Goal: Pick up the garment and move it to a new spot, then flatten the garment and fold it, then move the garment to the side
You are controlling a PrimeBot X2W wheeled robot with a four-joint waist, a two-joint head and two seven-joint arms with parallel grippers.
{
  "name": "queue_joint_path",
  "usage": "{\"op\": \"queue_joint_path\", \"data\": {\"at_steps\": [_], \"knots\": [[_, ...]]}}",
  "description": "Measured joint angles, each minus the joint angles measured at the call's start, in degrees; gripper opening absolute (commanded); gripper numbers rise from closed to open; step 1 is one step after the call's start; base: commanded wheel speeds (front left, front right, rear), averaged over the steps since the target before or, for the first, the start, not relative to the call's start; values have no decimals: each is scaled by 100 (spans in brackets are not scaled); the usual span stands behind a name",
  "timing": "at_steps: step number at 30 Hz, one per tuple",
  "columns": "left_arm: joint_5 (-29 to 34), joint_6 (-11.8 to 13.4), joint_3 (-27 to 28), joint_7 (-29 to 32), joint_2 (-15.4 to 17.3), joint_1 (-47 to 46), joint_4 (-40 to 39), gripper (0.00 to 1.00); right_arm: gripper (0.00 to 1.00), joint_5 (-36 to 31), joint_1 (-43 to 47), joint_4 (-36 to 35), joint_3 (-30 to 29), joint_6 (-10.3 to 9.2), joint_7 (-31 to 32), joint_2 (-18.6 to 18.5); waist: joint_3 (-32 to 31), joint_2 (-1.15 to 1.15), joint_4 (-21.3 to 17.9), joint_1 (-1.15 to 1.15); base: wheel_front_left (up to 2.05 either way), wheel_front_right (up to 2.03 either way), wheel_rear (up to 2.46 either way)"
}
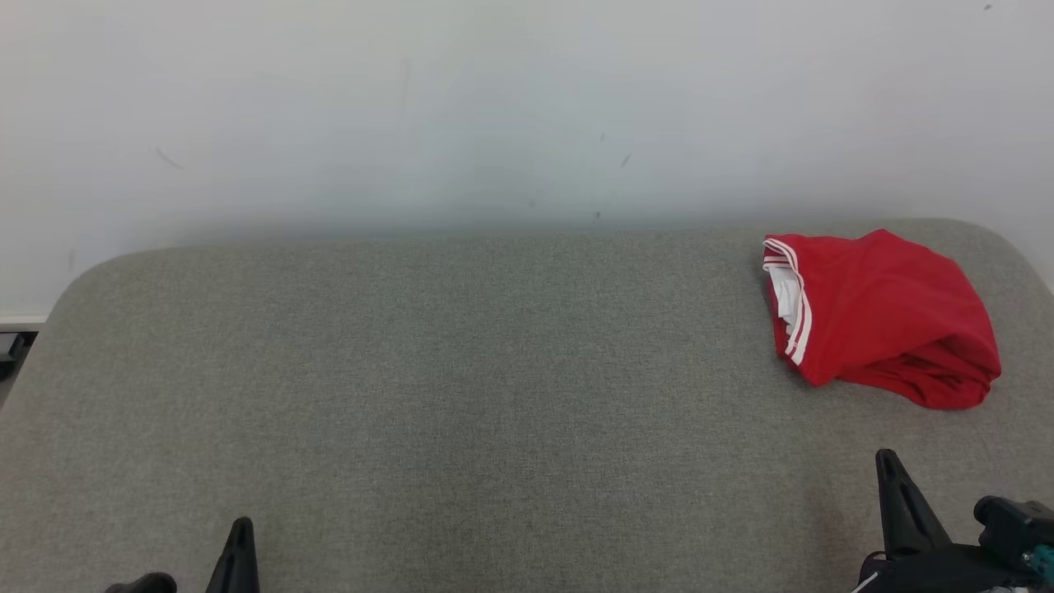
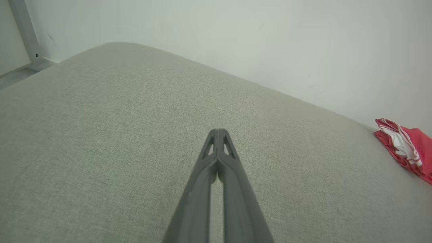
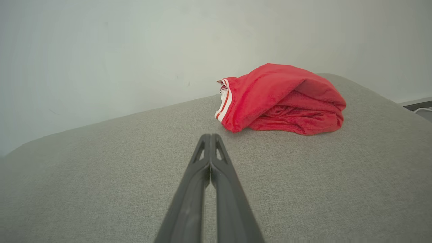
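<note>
The garment (image 1: 881, 317) is a red piece with white stripes on one hem, lying bunched at the far right of a grey upholstered surface (image 1: 461, 362). It also shows at the right edge of the left wrist view as the garment (image 2: 410, 146) and straight ahead in the right wrist view as the garment (image 3: 280, 99). My left gripper (image 1: 240, 527) sits at the lower left, shut and empty, its tips (image 2: 218, 132) together. My right gripper (image 1: 888, 461) is at the lower right, short of the garment, shut with nothing held, tips (image 3: 210, 136) touching.
A pale wall (image 1: 494, 107) rises right behind the surface. The surface has rounded far corners and drops off at both sides; a grey frame post (image 2: 25, 33) stands beyond its left end. Floor and a cable (image 3: 420, 109) lie past its right end.
</note>
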Motion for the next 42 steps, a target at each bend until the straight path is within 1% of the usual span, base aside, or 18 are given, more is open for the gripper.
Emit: {"op": "queue_joint_path", "data": {"at_steps": [2, 14, 17, 24, 26, 33, 42], "knots": [[-167, -18, 21, 12, -12, -7, 9, 0, 0, 149, -1, 16, -37, 8, 43, 24, 6, 0, -1, 0, 0, 0, 0], [-1160, -197, 209, 211, -77, -131, 97, 0, 0, 958, -82, 100, -245, 188, 337, 194, 43, 0, -9, 0, 0, 0, 0], [-1419, -208, 248, 254, -80, -133, 129, 0, 0, 1170, -142, 119, -301, 241, 391, 224, 52, 0, -11, 0, 0, 0, 0], [-1931, -337, 377, 359, -99, -243, 198, 0, 0, 1639, -154, 182, -414, 314, 544, 333, 73, 0, -15, 0, 0, 0, 0], [-2203, -358, 410, 412, -111, -243, 219, 0, 0, 1833, -182, 200, -466, 360, 604, 372, 82, 0, -17, 0, 0, 0, 0], [-2637, -457, 512, 508, -135, -276, 258, 0, 0, 2238, -264, 227, -559, 457, 740, 444, 101, 0, -21, 0, 0, 0, 0], [-3340, -582, 641, 633, -199, -370, 344, 0, 0, 2813, -372, 288, -713, 586, 911, 576, 129, 0, -27, 0, 0, 0, 0]]}}
